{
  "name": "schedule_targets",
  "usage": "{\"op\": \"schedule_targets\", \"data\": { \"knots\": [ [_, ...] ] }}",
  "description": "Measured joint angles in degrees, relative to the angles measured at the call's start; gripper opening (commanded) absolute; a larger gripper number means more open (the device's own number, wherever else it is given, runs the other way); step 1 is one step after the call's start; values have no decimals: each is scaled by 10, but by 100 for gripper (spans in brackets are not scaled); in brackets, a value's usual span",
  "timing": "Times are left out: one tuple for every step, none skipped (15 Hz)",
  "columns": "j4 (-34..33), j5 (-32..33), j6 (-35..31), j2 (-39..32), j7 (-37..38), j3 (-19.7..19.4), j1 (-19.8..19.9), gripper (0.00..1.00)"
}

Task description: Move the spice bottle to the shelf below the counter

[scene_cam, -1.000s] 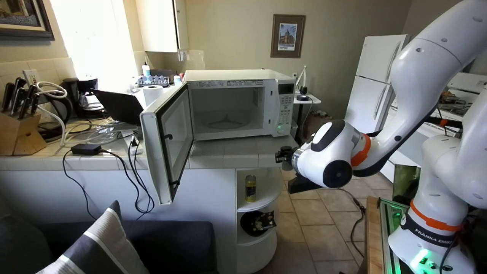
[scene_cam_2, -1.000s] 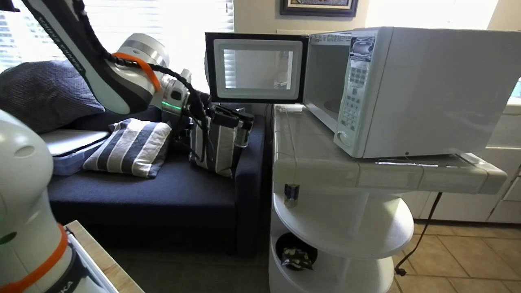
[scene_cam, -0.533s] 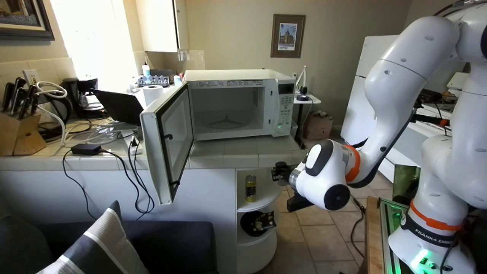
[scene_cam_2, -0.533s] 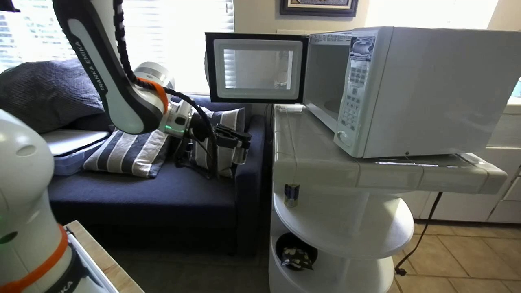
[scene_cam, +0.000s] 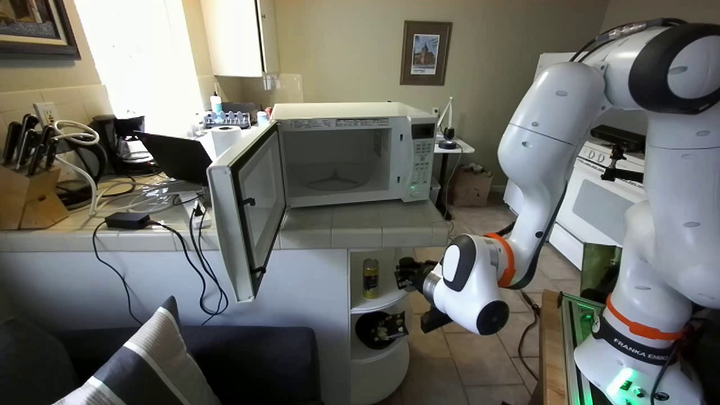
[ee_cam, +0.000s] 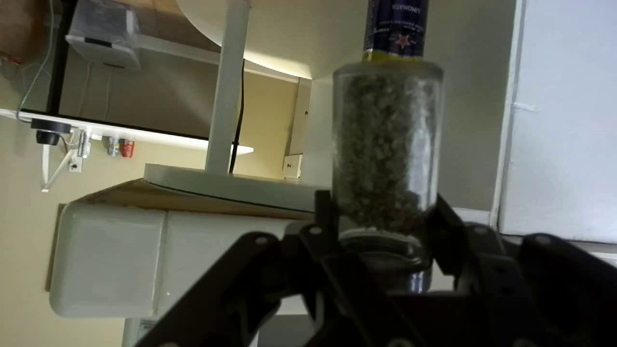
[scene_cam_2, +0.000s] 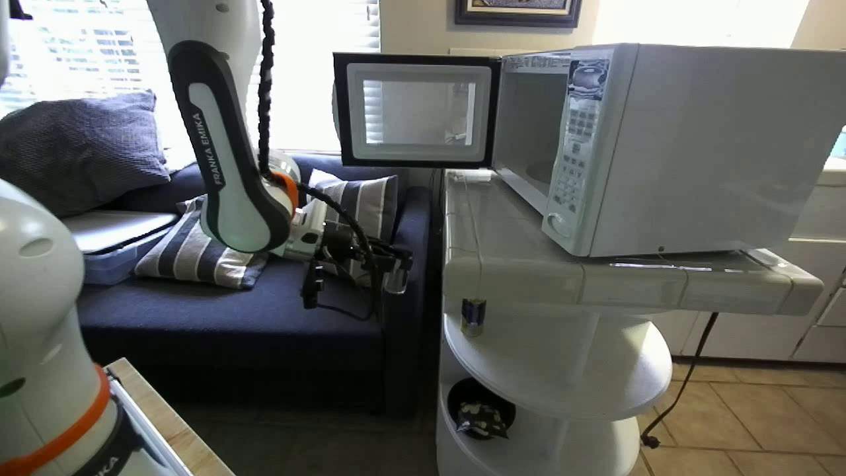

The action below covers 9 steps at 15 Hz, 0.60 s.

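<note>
The Robotiq gripper (ee_cam: 385, 217) is carried by the Franka Emika Panda arm (scene_cam: 544, 130), its jaws clamped about the upper end of a clear glass spice bottle (ee_cam: 385, 144). In the wrist view, where the scene stands inverted, green-brown contents show through the glass, and the base of the bottle points away from the jaws. The bottle is held nearly upright in the air; in an exterior view it lies to the left of the round-fronted upper shelf (scene_cam_2: 562, 370), near it but not touching. This shelf sits beneath the tiled bench (scene_cam_2: 515, 225) and bears, towards its left in both exterior views, a blue-and-yellow container (scene_cam: 370, 279) labelled LIMONATA. On the lower shelf (scene_cam_2: 581, 449) rests a black bowl (scene_cam: 364, 332) with a dark, pale-figured packet (scene_cam: 391, 326); whether the packet lies inside the bowl or leans on it cannot be told. A white microwave oven (scene_cam_2: 694, 152) stands on the bench, its door (scene_cam_2: 415, 109) swung wide. In an exterior view, a dark blue sofa (scene_cam_2: 251, 314) with striped cushions (scene_cam_2: 210, 256) is seen to the left of the bench. In an exterior view, a wooden knife block (scene_cam: 31, 197) and a black power adapter (scene_cam: 128, 220) occupy the left part of the bench.
</note>
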<state>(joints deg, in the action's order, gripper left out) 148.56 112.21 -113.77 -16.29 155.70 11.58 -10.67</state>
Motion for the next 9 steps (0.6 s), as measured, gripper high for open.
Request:
{"op": "schedule_targets", "data": {
  "knots": [
    [-7,8,3,-15,-4,-2,5,48],
    [-14,18,3,-28,-6,-4,12,48],
    [-18,27,3,-42,-5,-7,19,48],
    [-21,33,3,-53,-5,-9,23,48],
    [-23,35,3,-60,-5,-9,27,48],
    [-25,36,3,-64,-5,-10,27,48],
    [-26,37,3,-65,-5,-10,27,48],
    [-26,37,3,-65,-5,-9,27,48],
    [-27,37,3,-65,-5,-9,27,48]
  ]
}}
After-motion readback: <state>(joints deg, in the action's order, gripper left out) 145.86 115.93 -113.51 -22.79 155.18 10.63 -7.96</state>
